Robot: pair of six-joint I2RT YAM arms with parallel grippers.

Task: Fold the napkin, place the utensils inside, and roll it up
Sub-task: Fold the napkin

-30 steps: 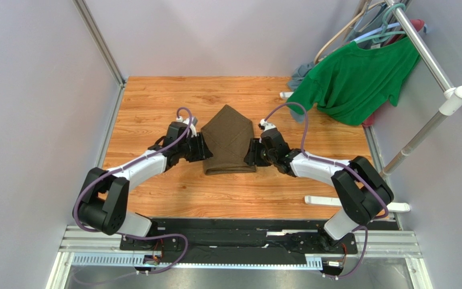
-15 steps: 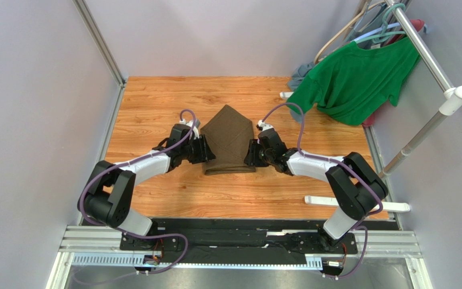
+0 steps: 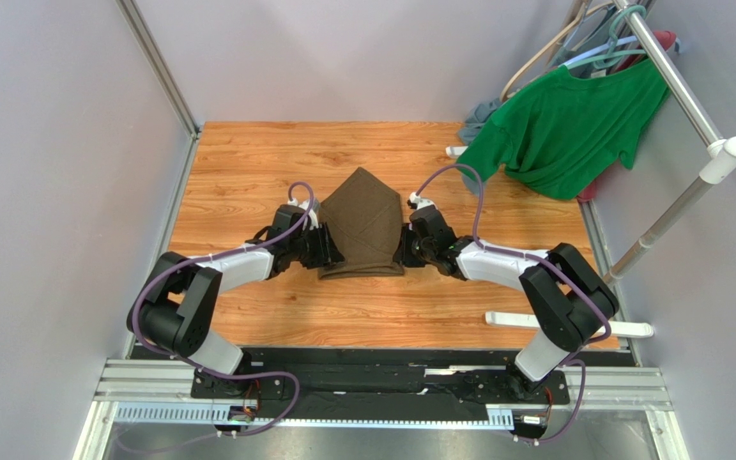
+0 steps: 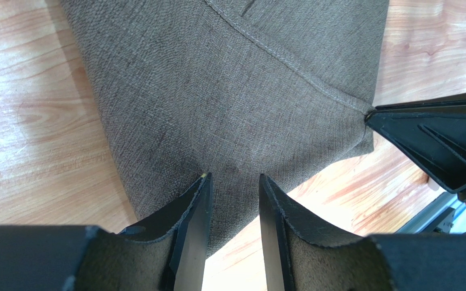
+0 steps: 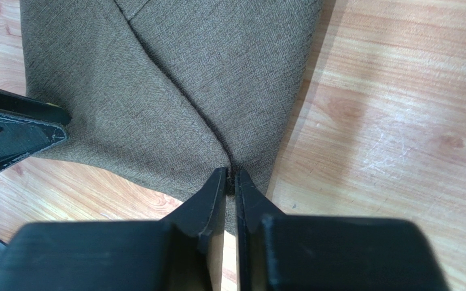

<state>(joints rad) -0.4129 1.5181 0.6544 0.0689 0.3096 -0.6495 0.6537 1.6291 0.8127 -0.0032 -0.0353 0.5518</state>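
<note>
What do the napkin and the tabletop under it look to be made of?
The napkin: woven cloth, likely linen or a cotton blend, matte olive-brown; the wrist views show a coarse weave and a stitched hem line. The tabletop: wood or wood-look laminate, light orange with a slight sheen; grain lines and knots show, but solid wood cannot be confirmed.

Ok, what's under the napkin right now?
Only the wooden table shows around the folded napkin. Whatever lies beneath or inside its folds is covered and cannot be seen.
</note>
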